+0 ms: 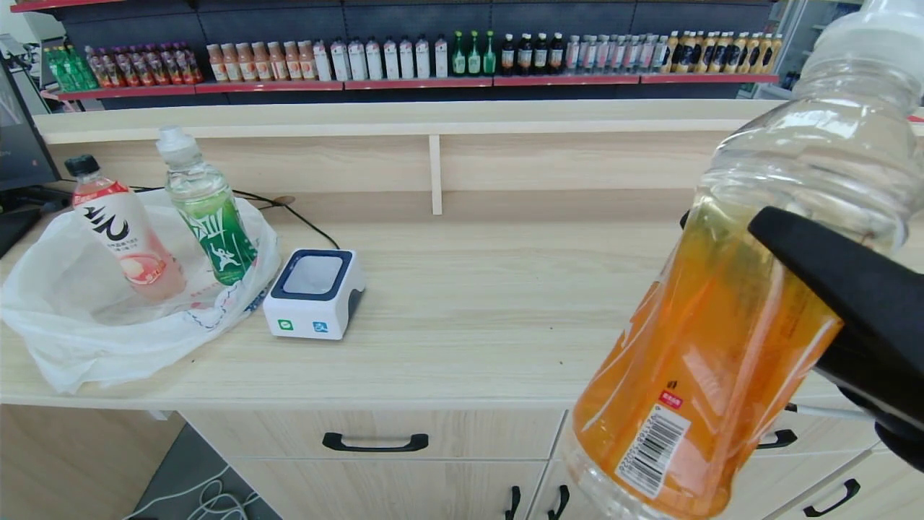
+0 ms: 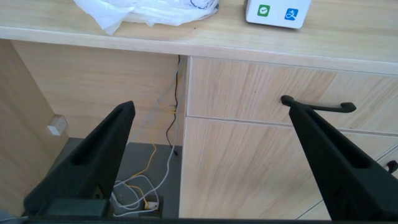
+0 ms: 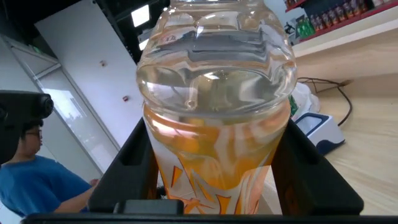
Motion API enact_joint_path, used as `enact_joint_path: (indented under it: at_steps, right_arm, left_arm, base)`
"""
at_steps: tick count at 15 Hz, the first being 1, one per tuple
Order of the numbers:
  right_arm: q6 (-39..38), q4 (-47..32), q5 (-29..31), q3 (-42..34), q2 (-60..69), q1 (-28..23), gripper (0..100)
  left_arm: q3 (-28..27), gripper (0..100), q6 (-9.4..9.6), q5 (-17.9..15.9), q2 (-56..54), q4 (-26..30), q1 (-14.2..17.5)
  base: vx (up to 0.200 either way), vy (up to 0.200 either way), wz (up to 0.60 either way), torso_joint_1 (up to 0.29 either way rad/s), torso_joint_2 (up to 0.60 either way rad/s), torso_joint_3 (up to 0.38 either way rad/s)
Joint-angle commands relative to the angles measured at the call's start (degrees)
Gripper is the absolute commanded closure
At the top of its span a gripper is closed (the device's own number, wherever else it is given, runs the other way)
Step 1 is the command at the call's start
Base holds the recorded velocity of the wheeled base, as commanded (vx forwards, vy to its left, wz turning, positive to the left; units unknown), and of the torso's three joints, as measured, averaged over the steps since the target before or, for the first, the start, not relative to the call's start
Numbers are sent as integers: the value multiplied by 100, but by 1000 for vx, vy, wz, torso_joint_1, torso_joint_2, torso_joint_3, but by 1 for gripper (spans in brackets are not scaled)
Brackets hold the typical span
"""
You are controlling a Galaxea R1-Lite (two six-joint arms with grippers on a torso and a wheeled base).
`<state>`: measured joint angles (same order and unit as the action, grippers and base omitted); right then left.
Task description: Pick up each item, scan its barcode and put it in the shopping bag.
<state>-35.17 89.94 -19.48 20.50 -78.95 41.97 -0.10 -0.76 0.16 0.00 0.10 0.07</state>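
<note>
Bottle of orange drink (image 1: 722,347) is clamped in the right jaws, which are closed across its body just under the clear shoulder. It's held tilted in the air by the right front of the desk (image 1: 469,310), base lowest, well apart from the scanner (image 1: 314,292). Barcode (image 1: 653,451) can be seen down near the base.

It should probably be treated as fairly heavy, with thin plastic walls that would give if squeezed hard. The smooth label wrap could slip too, so a hold up by the ribbed shoulder looks sensible.

The scanner is sat just beside the shopping bag (image 1: 43,339), where a pink bottle (image 1: 126,231) and a green bottle (image 1: 209,209) are stood. Left jaws are spread wide with nothing in them, low in front of the drawers (image 2: 249,87).
</note>
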Motion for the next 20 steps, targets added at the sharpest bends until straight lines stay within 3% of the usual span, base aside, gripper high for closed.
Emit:
enact_joint_path:
  at_steps: [1, 3, 9, 11, 16, 18, 20]
  right_arm:
    - [318, 6, 23, -90, -270, -93, 100]
    - [546, 6, 85, -108, -376, -110, 100]
    - [2322, 6, 1060, -249, -877, -172, 100]
    - [2840, 6, 1763, -99, -1088, -225, 100]
    - [3860, 6, 2625, -486, -1079, -989, 100]
    - [4000, 6, 2713, -389, -1000, -1420, 100]
    - [3992, 6, 2678, -372, -938, -1455, 100]
  left_arm:
    - [1, 0, -4, 2, 0, -1, 1]
    - [1, 0, -4, 2, 0, -1, 1]
    - [1, 0, -4, 2, 0, -1, 1]
    - [1, 0, -4, 2, 0, -1, 1]
    - [1, 0, -4, 2, 0, -1, 1]
    - [1, 0, -4, 2, 0, -1, 1]
    - [1, 0, -4, 2, 0, -1, 1]
  base:
    - [0, 0, 0, 0, 0, 0]
    - [0, 0, 0, 0, 0, 0]
    - [0, 0, 0, 0, 0, 0]
    - [0, 0, 0, 0, 0, 0]
    - [0, 0, 0, 0, 0, 0]
    - [0, 0, 0, 0, 0, 0]
    - [0, 0, 0, 0, 0, 0]
